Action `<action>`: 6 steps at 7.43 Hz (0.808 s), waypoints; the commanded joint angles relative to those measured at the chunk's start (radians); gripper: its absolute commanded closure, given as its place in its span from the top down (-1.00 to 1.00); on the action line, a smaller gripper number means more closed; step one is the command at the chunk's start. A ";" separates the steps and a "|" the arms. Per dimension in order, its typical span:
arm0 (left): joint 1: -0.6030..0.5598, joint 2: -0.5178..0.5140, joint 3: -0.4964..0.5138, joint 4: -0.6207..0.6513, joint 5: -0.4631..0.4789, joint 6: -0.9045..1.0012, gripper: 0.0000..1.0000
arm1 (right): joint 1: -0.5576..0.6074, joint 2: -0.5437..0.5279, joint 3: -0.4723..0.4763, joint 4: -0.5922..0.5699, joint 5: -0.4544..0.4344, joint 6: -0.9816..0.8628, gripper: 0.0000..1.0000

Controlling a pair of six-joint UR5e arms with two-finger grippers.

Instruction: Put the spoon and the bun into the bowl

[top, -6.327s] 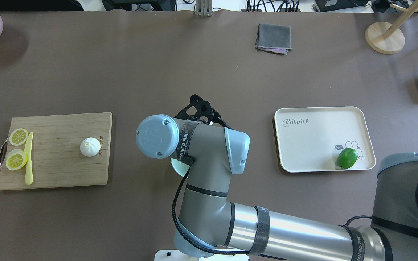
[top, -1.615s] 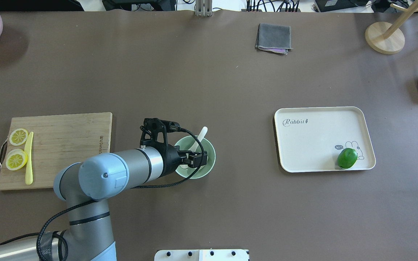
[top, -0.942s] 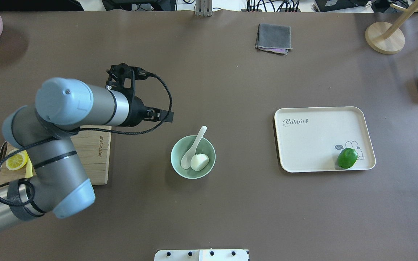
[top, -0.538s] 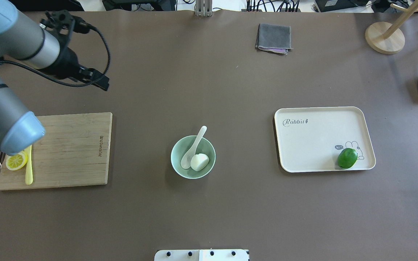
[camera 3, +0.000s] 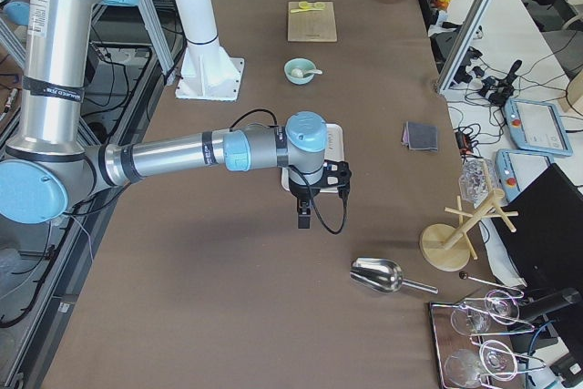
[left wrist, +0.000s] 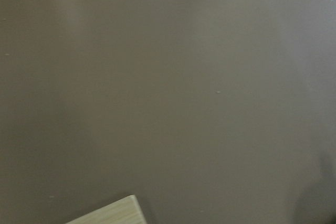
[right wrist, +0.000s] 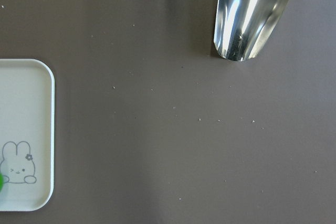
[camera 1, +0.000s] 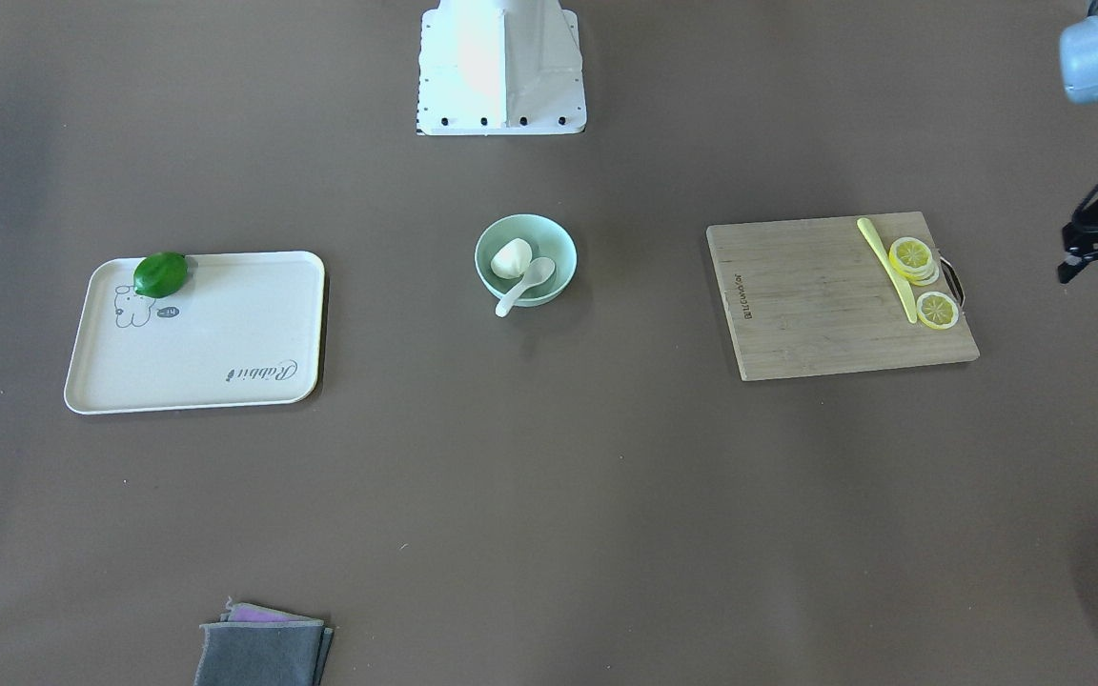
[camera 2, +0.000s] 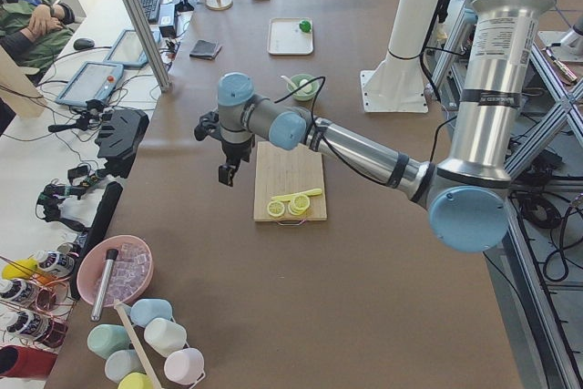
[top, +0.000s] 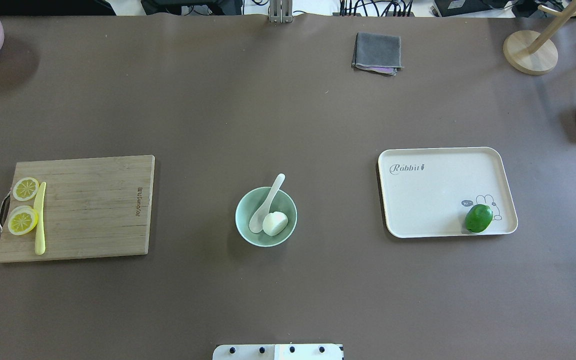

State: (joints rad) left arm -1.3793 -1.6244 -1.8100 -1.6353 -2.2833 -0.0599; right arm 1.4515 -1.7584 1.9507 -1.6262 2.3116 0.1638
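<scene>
Bun [top: 275, 223] and spoon [top: 266, 202] lie in the bowl [top: 288, 206]; my left claw [camera 2: 225, 173] is spread; whether my right claw [camera 3: 303, 219] is spread, I cannot tell.

Left gripper [camera 2: 224, 173] is wide open; right gripper [camera 3: 303, 219] is too small to judge.

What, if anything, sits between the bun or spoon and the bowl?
Nothing visible. The bun and spoon already lie inside the bowl, side by side, with the spoon's handle sticking out over the rim.
</scene>
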 commanded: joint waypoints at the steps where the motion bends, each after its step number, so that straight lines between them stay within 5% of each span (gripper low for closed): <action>1: -0.169 0.131 0.038 -0.007 -0.001 0.043 0.96 | 0.000 -0.009 -0.001 0.002 0.000 0.000 1.00; 6: -0.169 0.218 0.011 -0.014 -0.002 0.052 0.96 | 0.000 -0.038 -0.012 -0.001 0.015 0.005 1.00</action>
State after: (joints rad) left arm -1.5476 -1.4268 -1.8007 -1.6479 -2.2830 -0.0093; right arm 1.4511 -1.7816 1.9396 -1.6271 2.3207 0.1673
